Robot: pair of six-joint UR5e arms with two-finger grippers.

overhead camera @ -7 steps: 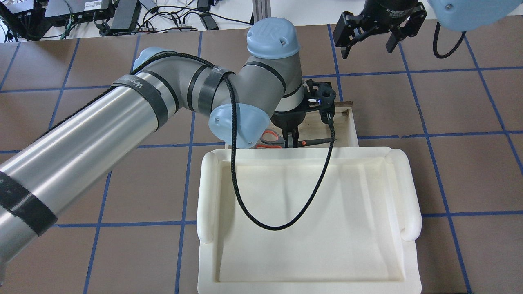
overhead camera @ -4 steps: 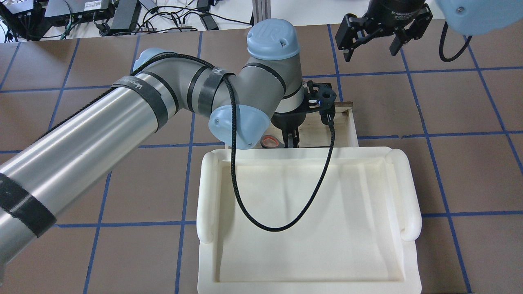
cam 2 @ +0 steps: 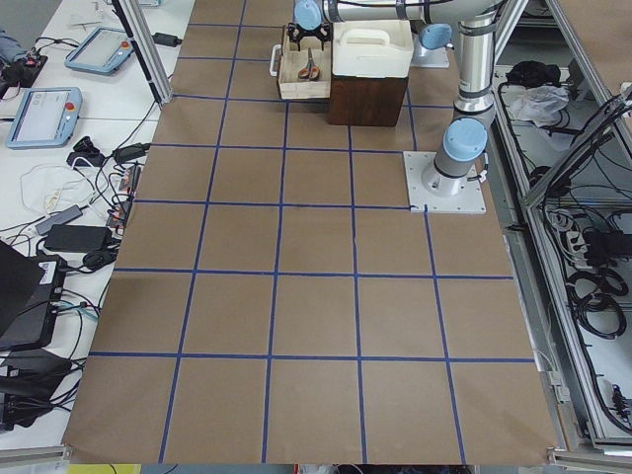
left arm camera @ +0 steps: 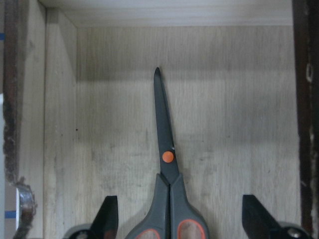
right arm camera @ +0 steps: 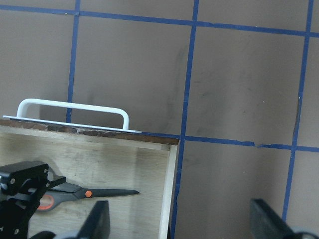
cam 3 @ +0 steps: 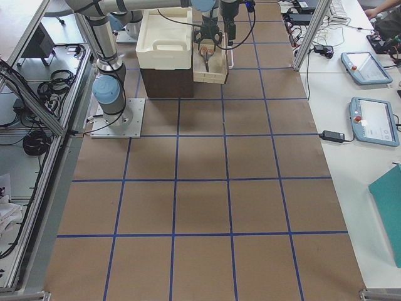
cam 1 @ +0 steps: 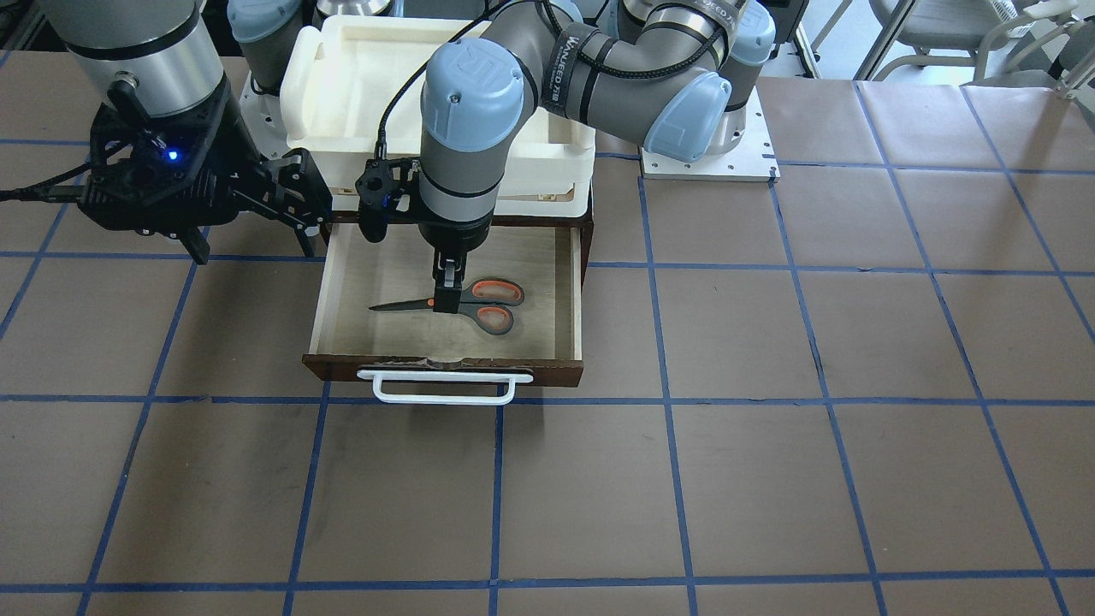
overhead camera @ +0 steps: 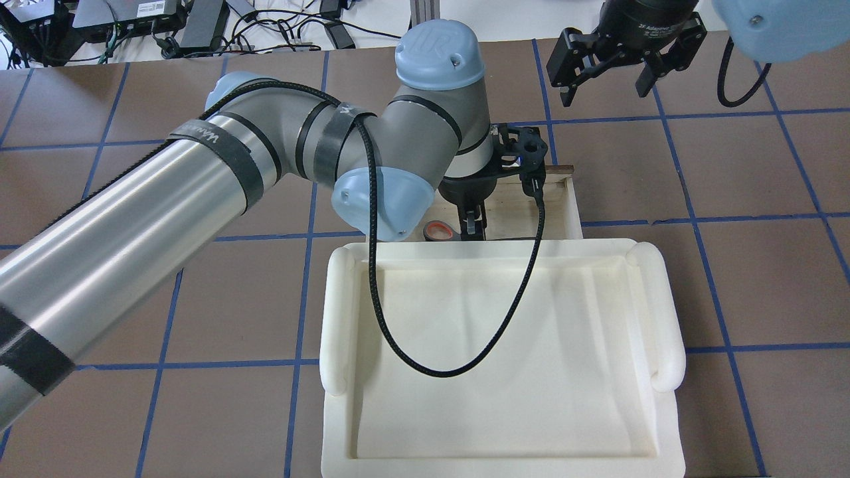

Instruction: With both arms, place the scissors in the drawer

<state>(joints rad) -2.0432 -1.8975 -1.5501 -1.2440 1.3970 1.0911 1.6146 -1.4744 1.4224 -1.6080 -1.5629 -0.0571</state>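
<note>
The scissors (cam 1: 479,299) lie flat on the pale floor of the open drawer (cam 1: 445,370), blades pointing to the view's left. My left gripper (cam 1: 445,299) reaches straight down into the drawer over the pivot. In the left wrist view the scissors (left arm camera: 167,164) lie between the two fingertips (left arm camera: 107,216), which stand wide apart and do not touch them. My right gripper (cam 1: 295,201) is open and empty beside the drawer's side wall. In the right wrist view it looks down on the white handle (right arm camera: 75,112) and the blades (right arm camera: 94,192).
A white foam tray (overhead camera: 339,312) sits on top of the cabinet and hides most of the drawer (overhead camera: 571,206) from overhead, where only one orange loop (overhead camera: 438,231) shows. Brown table with blue grid lines lies in front of the drawer handle (cam 1: 445,387).
The scissors' blades, in sight overhead a second ago, have dropped out of sight behind the tray's rim. My left arm has shifted slightly. My right gripper has drifted a little to the right.
</note>
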